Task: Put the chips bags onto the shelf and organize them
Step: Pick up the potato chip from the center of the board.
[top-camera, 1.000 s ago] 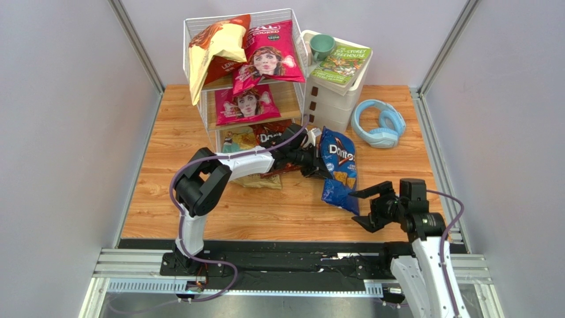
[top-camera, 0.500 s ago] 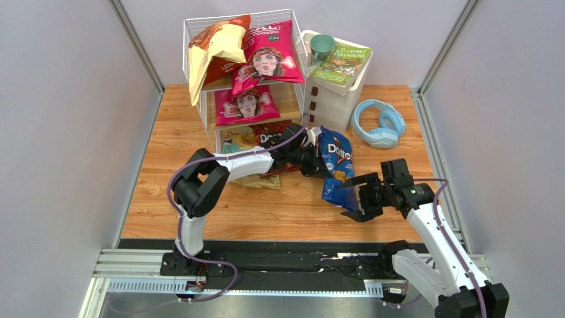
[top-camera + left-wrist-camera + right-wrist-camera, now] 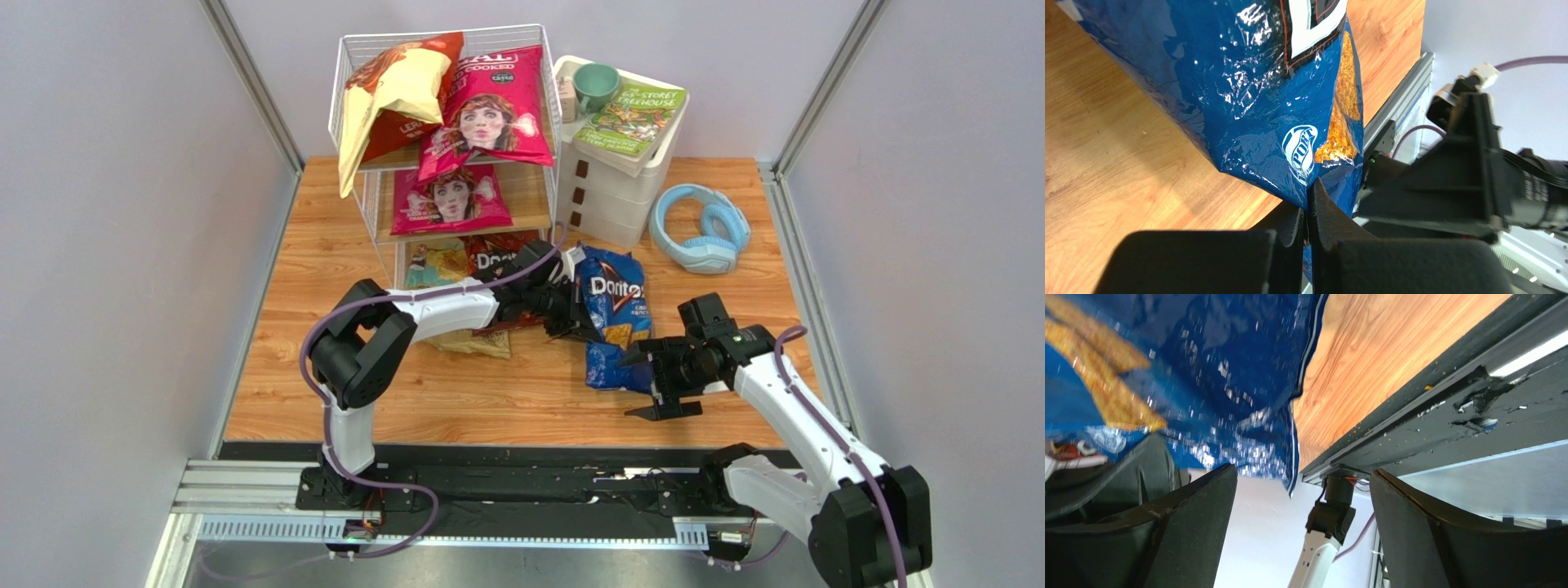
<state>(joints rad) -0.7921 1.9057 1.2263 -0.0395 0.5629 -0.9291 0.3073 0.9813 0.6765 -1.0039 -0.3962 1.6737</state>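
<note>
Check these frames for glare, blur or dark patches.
Top external: evenly lit, sharp, soft shadows only. Left wrist: bright glints on the blue Doritos bag; the left gripper is a dark, soft mass. Right wrist: the bag is blurred and speckled with glare; the right gripper is underexposed.

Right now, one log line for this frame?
left claw: shut on blue bag | right claw: open, at bag's near end | bag: not on shelf
</note>
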